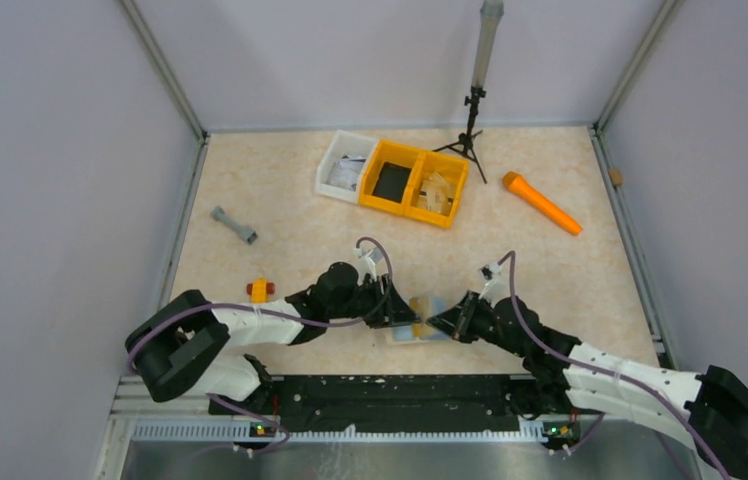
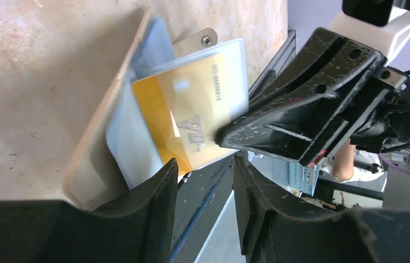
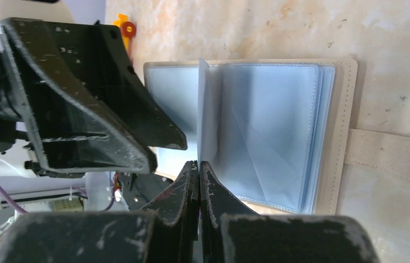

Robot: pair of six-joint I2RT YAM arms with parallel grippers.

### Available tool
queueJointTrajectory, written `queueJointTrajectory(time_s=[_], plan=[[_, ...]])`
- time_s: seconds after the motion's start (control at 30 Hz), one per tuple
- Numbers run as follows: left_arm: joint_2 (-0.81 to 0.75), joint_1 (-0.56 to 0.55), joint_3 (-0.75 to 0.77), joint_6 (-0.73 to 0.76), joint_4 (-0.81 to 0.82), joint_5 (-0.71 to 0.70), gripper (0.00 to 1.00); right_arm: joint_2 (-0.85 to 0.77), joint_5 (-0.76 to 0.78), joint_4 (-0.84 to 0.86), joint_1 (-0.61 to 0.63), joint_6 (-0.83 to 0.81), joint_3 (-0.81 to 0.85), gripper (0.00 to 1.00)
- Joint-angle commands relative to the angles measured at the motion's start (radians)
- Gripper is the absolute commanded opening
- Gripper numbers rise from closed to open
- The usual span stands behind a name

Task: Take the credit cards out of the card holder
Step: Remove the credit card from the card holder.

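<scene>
**Card holder (image 3: 345, 137) spread open, gold card (image 2: 192, 120) not yet out**

Lies on the bench (image 1: 280, 250) between both arms, near the front edge. Right gripper (image 3: 198, 181) clenched on a clear card sleeve (image 3: 205, 109), standing it upright; the gold card appears to sit inside. Left gripper (image 2: 205, 197) parted, nothing between, low at the holder's left cover. Step, as judged: freeing a card. Next calls for pinching the card's edge and drawing it along the sleeve. Both arms reach low, wrists turned inward.

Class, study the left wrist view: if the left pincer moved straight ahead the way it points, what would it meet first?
Most likely the gold card in its clear sleeve, standing just past the tips of the left pincer. The shut right pincer pinches that sleeve close beside it; depth is unclear.
</scene>
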Motion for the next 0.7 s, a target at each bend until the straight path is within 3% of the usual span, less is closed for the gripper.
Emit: queueJointTrajectory(time_s=[0.0, 0.67], plan=[[0.007, 0.011, -0.022, -0.028, 0.121, 0.010, 0.45, -0.049, 0.002, 0.020, -0.009, 0.007, 0.039, 0.00], [-0.036, 0.021, -0.066, -0.033, 0.086, -0.039, 0.47, -0.132, 0.007, 0.070, -0.009, 0.045, 0.008, 0.00]])
